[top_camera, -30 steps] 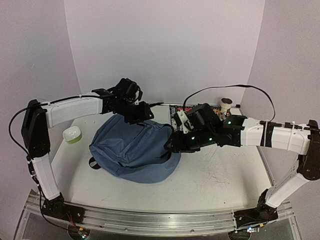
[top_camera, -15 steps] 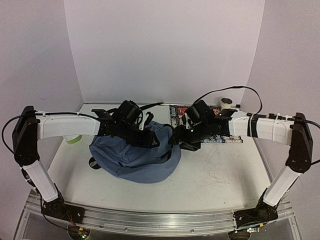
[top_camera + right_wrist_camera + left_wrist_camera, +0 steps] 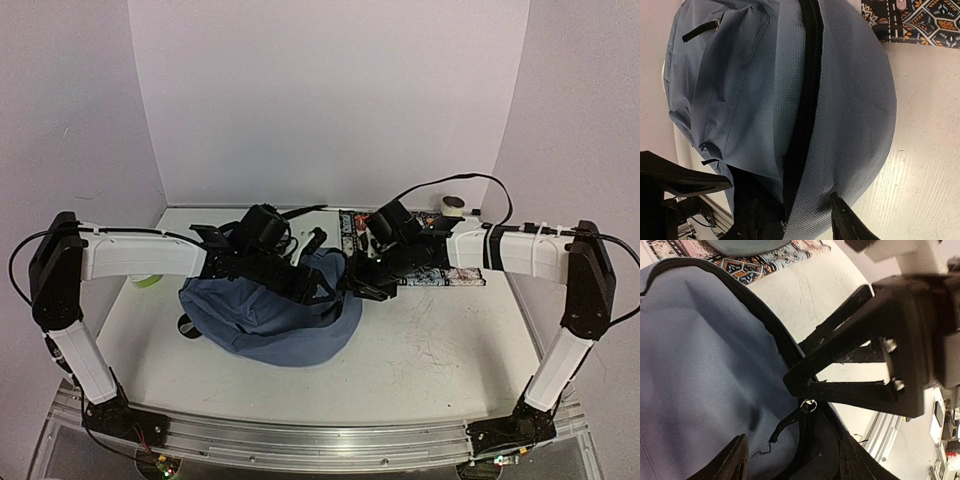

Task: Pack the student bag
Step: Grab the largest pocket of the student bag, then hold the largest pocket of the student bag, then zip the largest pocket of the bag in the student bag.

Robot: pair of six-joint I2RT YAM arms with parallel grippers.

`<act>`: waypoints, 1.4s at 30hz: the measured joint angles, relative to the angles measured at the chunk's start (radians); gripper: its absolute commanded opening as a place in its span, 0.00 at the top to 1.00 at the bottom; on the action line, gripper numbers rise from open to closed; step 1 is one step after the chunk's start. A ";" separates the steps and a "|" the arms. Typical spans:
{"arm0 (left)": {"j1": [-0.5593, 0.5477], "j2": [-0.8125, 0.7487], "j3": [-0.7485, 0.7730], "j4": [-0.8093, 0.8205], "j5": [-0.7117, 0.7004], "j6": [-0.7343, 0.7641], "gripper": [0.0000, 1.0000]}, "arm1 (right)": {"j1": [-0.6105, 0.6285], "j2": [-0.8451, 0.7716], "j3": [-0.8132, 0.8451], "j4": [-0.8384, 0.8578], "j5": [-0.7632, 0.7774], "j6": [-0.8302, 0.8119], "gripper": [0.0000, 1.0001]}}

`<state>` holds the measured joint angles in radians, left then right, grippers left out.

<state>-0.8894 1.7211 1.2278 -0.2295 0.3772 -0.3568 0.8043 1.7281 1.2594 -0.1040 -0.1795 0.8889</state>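
Swung down since a second ago, meeting over large slate-blue fabric student bag (image 3: 250, 318) on white table (image 3: 440, 340). Holds left gripper (image 3: 312, 285) wide, right gripper (image 3: 356, 288) narrower astride black zip (image 3: 805, 100), grip unclear. Opening stage; next, pinch zip pull (image 3: 810, 405).

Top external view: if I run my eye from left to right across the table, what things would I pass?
Small green-and-white object, mostly hidden behind the left arm → student bag → patterned mat.
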 measured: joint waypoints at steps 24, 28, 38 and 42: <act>-0.001 0.183 0.022 0.018 0.154 0.232 0.77 | -0.005 0.007 0.000 0.027 -0.048 0.002 0.79; -0.001 0.190 0.030 0.020 0.160 0.243 0.99 | -0.009 0.007 0.000 0.030 -0.056 0.000 0.84; -0.001 0.096 -0.007 -0.021 0.142 0.240 1.00 | -0.041 0.007 0.000 0.030 -0.073 -0.011 1.00; -0.001 0.027 -0.042 -0.032 0.134 0.217 1.00 | -0.060 0.007 0.000 0.030 -0.084 -0.018 1.00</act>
<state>-0.8902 1.7483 1.1857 -0.2614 0.5113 -0.1396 0.7445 1.7353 1.2594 -0.0738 -0.2640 0.8704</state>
